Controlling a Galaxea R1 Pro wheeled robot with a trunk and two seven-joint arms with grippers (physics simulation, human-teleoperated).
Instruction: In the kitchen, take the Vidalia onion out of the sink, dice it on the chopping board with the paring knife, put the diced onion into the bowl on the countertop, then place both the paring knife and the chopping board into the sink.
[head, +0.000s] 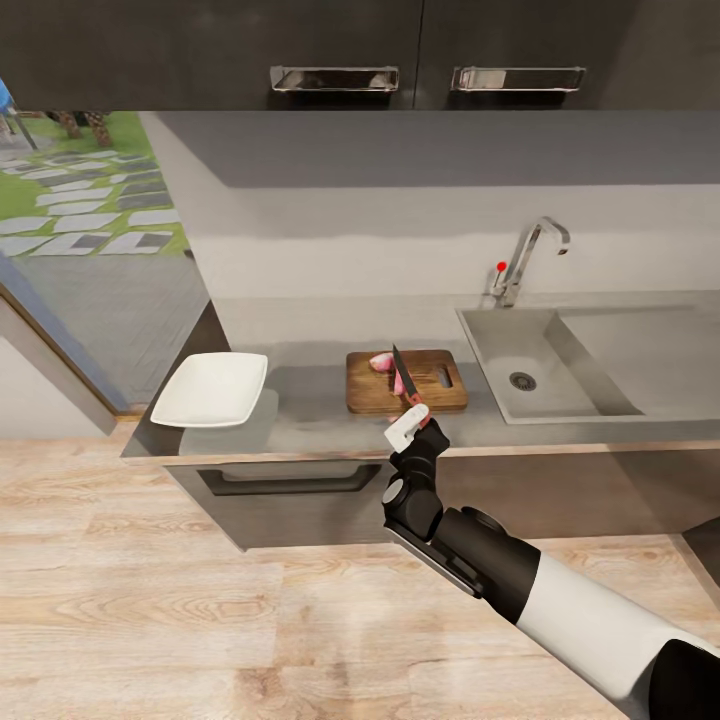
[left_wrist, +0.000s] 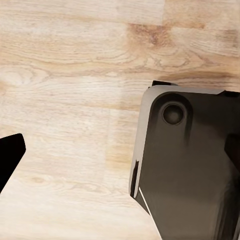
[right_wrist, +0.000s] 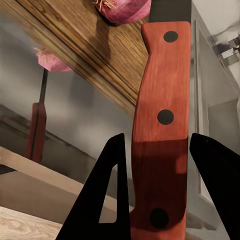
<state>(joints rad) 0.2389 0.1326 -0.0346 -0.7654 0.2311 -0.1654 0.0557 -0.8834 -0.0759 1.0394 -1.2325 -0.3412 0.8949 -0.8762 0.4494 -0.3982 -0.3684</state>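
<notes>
My right gripper (head: 411, 418) is shut on the reddish-brown handle of the paring knife (head: 404, 378), its dark blade pointing out over the chopping board (head: 440, 392). Pink onion pieces (head: 381, 362) lie on the board's left half, beside the blade. In the right wrist view the handle (right_wrist: 162, 115) sits between my two black fingers (right_wrist: 112, 170), with an onion piece (right_wrist: 125, 10) and the board (right_wrist: 95, 50) beyond. The white square bowl (head: 211, 389) rests at the countertop's (head: 310, 412) left end. The sink (head: 500, 345) lies right of the board. My left gripper (left_wrist: 120, 155) hangs open over the floor.
A chrome tap (head: 525, 258) stands behind the sink, and a flat drainboard (head: 650, 350) lies to its right. Dark upper cabinets (head: 330, 50) hang above the counter. Wooden floor (head: 150, 600) spreads in front. A dark part of my own base (left_wrist: 190, 165) sits under the left wrist.
</notes>
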